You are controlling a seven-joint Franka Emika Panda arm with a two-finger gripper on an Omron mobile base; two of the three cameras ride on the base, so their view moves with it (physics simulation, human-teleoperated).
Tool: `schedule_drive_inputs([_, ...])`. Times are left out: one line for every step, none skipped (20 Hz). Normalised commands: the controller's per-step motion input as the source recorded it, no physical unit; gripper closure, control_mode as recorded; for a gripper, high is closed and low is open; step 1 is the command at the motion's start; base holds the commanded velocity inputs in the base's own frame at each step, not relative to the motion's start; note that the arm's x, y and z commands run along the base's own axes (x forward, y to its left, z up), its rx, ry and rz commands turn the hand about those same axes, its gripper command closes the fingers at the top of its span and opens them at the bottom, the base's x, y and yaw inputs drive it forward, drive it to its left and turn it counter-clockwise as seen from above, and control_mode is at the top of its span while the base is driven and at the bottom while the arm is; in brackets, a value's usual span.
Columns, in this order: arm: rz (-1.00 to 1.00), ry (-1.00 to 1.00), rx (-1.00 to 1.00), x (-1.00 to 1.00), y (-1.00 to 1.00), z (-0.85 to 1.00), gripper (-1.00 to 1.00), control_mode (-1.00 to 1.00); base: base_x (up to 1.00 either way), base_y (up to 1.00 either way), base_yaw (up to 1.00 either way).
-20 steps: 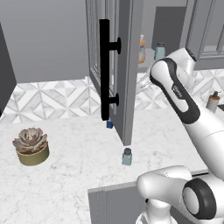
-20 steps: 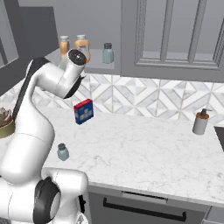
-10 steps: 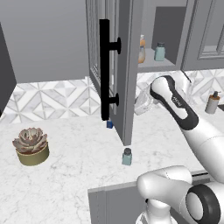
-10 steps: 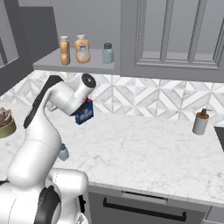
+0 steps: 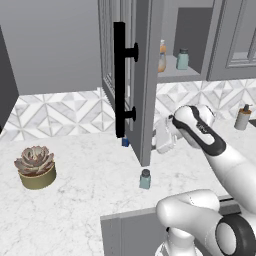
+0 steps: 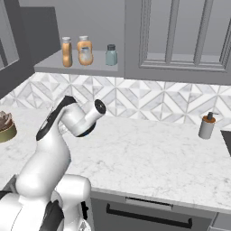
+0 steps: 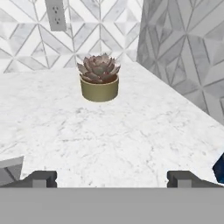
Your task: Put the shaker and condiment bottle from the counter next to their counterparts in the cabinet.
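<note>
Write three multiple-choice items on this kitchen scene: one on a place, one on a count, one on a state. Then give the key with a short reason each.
1. Where does the shaker that is not yet put away stand?
A. on the counter, below the edge of the open door
B. inside the plant pot
C. beside the pump dispenser

2. How many containers stand on the cabinet shelf?
A. one
B. three
C. five

3. How are the gripper fingers?
A. shut on the shaker
B. shut on a bottle
C. apart, holding nothing

Key: 1 A, it stands on marble under the door's edge. 2 B, two orange bottles and one teal shaker. 3 C, bare marble shows between the tips.
</note>
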Motion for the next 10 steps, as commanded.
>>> schedule_drive_inputs([0.15, -0.03, 0.01, -0.10, -0.03, -0.80, -1.00, -1.00, 0.00, 0.00, 0.00])
schedule_drive_inputs([0.15, -0.03, 0.00, -0.10, -0.04, -0.76, -1.00, -1.00, 0.00, 0.00, 0.00])
schedule_drive_inputs([0.14, -0.02, 0.00, -0.09, -0.02, -0.73, -1.00, -1.00, 0.00, 0.00, 0.00])
schedule_drive_inputs([0.13, -0.01, 0.00, -0.10, 0.00, -0.69, -1.00, -1.00, 0.00, 0.00, 0.00])
schedule_drive_inputs([0.12, -0.01, 0.00, -0.11, 0.00, -0.68, -1.00, -1.00, 0.00, 0.00, 0.00])
schedule_drive_inputs([0.12, -0.01, 0.00, -0.11, 0.00, -0.69, -1.00, -1.00, 0.00, 0.00, 0.00])
schedule_drive_inputs([0.11, -0.01, 0.00, -0.09, 0.00, -0.71, -1.00, -1.00, 0.00, 0.00, 0.00])
schedule_drive_inputs([0.11, -0.01, 0.01, -0.10, 0.00, -0.71, -1.00, -1.00, 0.00, 0.00, 0.00])
schedule_drive_inputs([0.12, -0.02, 0.01, -0.09, 0.00, -0.70, -1.00, -1.00, 0.00, 0.00, 0.00])
schedule_drive_inputs([0.12, -0.02, 0.00, -0.08, 0.00, -0.69, -1.00, -1.00, 0.00, 0.00, 0.00])
